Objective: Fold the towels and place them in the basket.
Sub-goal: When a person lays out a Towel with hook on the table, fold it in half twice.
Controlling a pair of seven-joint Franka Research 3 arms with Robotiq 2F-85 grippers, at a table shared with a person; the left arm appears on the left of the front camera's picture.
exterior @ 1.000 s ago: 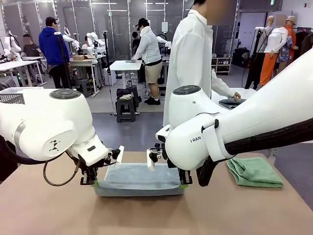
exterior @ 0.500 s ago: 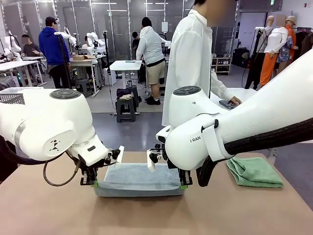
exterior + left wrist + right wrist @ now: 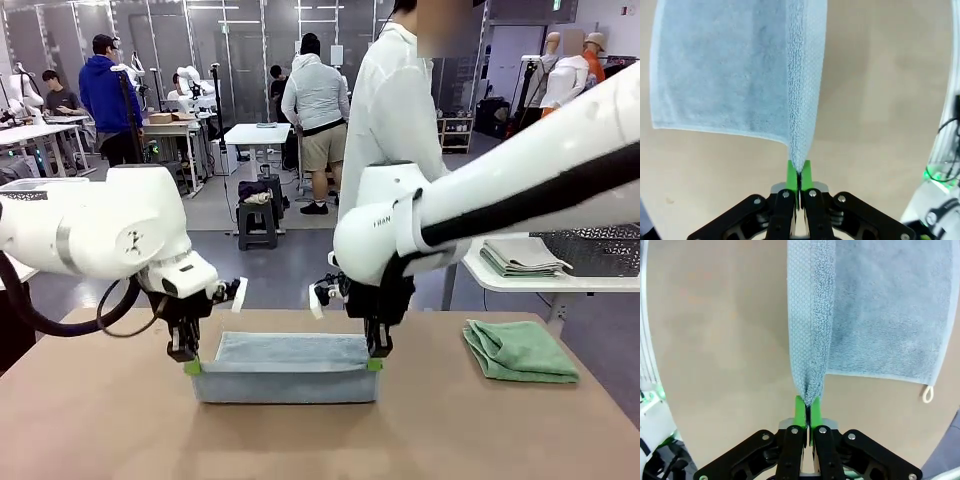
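Observation:
A pale blue-grey towel (image 3: 287, 366) hangs stretched between my two grippers at mid-table, its near edge lifted and the rest trailing on the tabletop. My left gripper (image 3: 192, 367) is shut on its left corner. In the left wrist view the green pads (image 3: 791, 173) pinch the towel's (image 3: 725, 70) raised fold. My right gripper (image 3: 374, 364) is shut on the right corner. The right wrist view shows the towel (image 3: 875, 305) clamped the same way, with a small hanging loop at one corner. A folded mint green towel (image 3: 520, 351) lies on the table at the right. The basket (image 3: 600, 250) stands on a white side table.
A person in a white coat (image 3: 392, 110) stands at the far side of the table. A stack of folded cloths (image 3: 522, 256) lies on the white side table (image 3: 490, 280) beside the basket. The tan tabletop (image 3: 100, 420) is bare in front of me.
Both grippers have turned a little, still holding the pale blue-grey towel's near edge off the table. The person has drawn the arm back from the side table.

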